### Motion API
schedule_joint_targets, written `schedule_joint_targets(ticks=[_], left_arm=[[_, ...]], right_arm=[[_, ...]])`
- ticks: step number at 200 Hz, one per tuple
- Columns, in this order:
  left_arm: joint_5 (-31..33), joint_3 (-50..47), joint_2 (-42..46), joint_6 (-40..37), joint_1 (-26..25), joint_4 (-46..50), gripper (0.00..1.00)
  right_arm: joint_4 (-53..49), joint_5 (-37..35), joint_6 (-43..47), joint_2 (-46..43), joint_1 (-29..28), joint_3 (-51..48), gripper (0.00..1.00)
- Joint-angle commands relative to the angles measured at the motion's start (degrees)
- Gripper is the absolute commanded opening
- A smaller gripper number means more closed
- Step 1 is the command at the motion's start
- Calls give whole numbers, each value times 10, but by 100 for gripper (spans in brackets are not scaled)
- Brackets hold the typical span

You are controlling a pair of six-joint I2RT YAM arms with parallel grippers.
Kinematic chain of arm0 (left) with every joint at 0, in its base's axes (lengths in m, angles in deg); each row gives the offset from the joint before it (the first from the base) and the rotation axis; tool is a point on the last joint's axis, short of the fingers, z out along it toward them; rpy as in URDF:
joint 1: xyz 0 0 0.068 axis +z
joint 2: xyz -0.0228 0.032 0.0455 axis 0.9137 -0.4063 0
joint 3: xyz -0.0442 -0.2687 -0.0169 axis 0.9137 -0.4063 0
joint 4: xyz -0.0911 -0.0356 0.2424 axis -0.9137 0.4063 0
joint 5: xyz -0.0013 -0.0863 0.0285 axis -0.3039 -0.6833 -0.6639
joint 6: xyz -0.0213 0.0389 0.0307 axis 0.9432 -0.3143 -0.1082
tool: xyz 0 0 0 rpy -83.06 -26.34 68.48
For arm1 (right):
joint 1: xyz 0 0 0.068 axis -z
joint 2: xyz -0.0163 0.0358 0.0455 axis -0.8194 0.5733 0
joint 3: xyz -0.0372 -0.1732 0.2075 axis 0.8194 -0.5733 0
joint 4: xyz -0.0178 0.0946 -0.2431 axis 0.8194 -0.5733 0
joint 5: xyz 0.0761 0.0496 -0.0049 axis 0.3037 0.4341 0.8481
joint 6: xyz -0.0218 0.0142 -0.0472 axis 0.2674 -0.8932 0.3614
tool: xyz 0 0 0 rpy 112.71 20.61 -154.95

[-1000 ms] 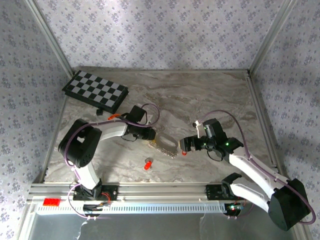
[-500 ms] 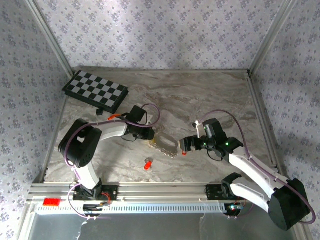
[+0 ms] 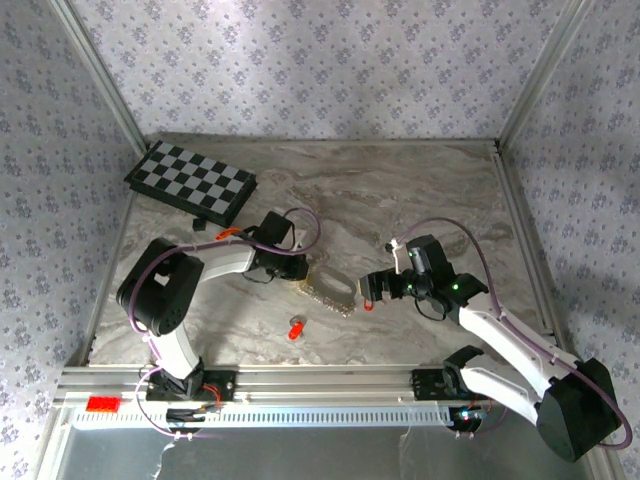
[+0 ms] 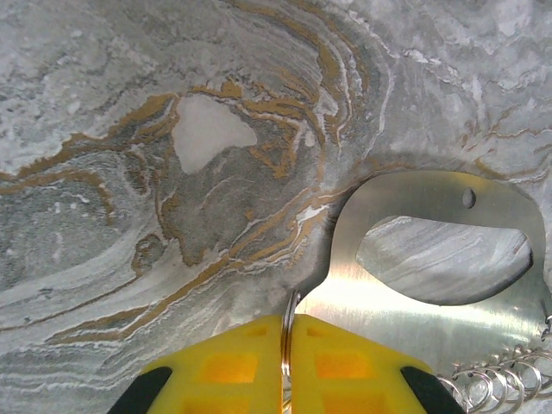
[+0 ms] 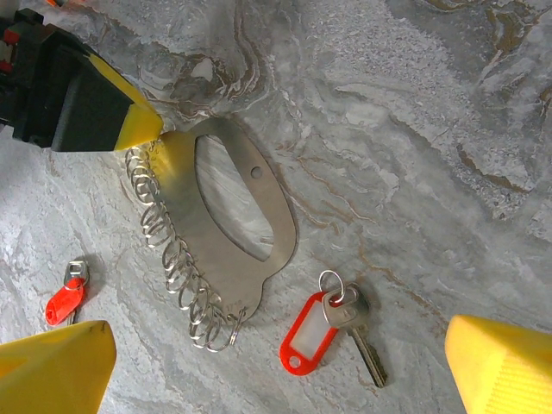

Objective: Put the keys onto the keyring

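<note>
Left fingers (image 4: 224,371) newly clenched on keyring (image 4: 388,310) end; right fingers (image 5: 52,371) wide apart, key (image 5: 345,312) between.

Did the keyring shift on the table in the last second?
No. From above, the keyring lies just as far from the loose red-tagged key near the front as before.
</note>
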Motion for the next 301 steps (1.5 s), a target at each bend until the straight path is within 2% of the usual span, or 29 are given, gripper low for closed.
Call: schedule_joint_targets(ticks=[1, 40, 67, 119, 155, 172, 198, 242, 301], left_arm=[[-1, 11, 8, -17, -7, 26, 8], [-3, 11, 35, -44, -10, 40, 3], [-12, 15, 70, -74, -10, 59, 0], [-44, 31, 162, -129, -24, 106, 0], [-57, 46, 241, -178, -53, 138, 0], [-75, 55, 281, -197, -61, 150, 0], [-110, 72, 335, -228, -67, 167, 0], [-154, 107, 390, -259, -71, 185, 0], [-194, 155, 401, -299, -79, 229, 0]], right_arm=[[-17, -6, 10, -11, -5, 18, 100], [-16, 0, 9, -13, -4, 24, 99], [4, 31, 5, -26, -2, 31, 98], [42, 116, 18, -65, -2, 51, 96], [55, 190, 37, -85, -7, 85, 94], [77, 231, 32, -98, -11, 101, 93], [76, 252, 55, -113, -30, 132, 89], [46, 267, 112, -117, -61, 182, 77], [-25, 237, 194, -76, -113, 245, 48]])
